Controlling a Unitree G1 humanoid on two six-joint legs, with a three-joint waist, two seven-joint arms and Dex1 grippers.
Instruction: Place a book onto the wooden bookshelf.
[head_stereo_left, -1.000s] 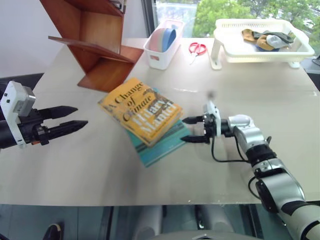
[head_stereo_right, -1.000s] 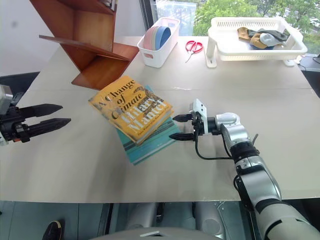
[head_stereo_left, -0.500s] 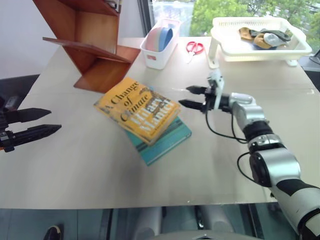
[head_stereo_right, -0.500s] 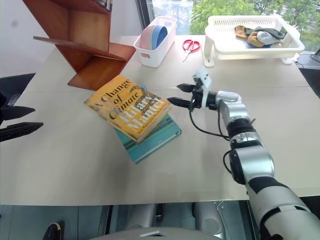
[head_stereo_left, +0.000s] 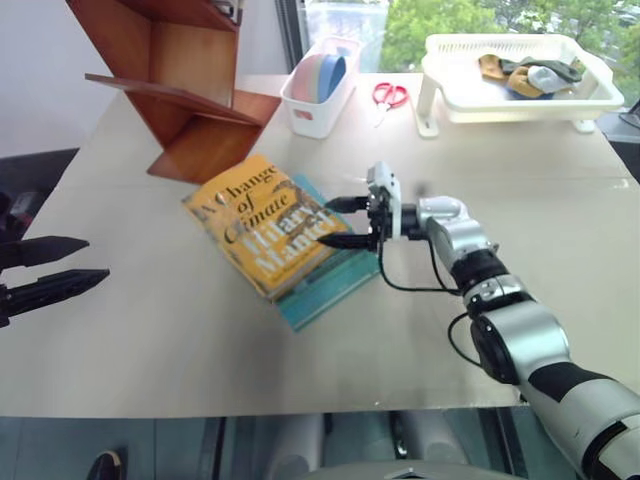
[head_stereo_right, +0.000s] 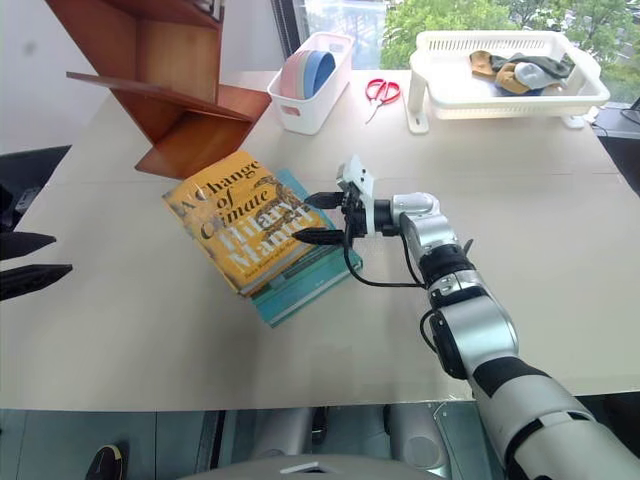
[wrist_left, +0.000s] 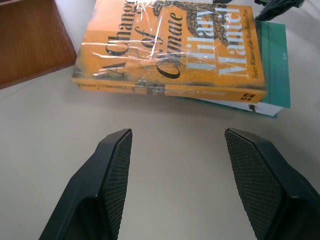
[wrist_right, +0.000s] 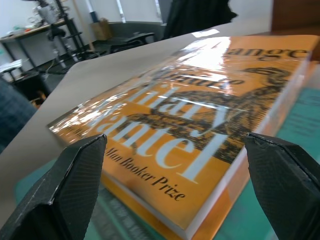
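The book (head_stereo_left: 262, 222), yellow-orange with dark lettering, lies on a teal book (head_stereo_left: 335, 283) in the middle of the table (head_stereo_left: 420, 330). My right gripper (head_stereo_left: 328, 222) is open and reaches level from the right. Its fingers straddle the book's right corner, and the wrist view has the cover (wrist_right: 190, 125) between them. I cannot tell whether they touch it. My left gripper (head_stereo_left: 92, 263) is open and empty at the table's left edge, pointing toward the book (wrist_left: 170, 50) from a distance. The wooden bookshelf (head_stereo_left: 190, 100) stands at the back left, beyond the books.
A white bin (head_stereo_left: 322, 85) of plates stands behind the books, with red scissors (head_stereo_left: 393, 95) beside it. A white rack (head_stereo_left: 445, 90) holding cloth items stands at the back right. Bare table lies between my left gripper and the books.
My right gripper rose, then swung left onto the book's right corner. The yellow book has shifted slightly left on the teal one. My left gripper has drawn back toward the left edge.
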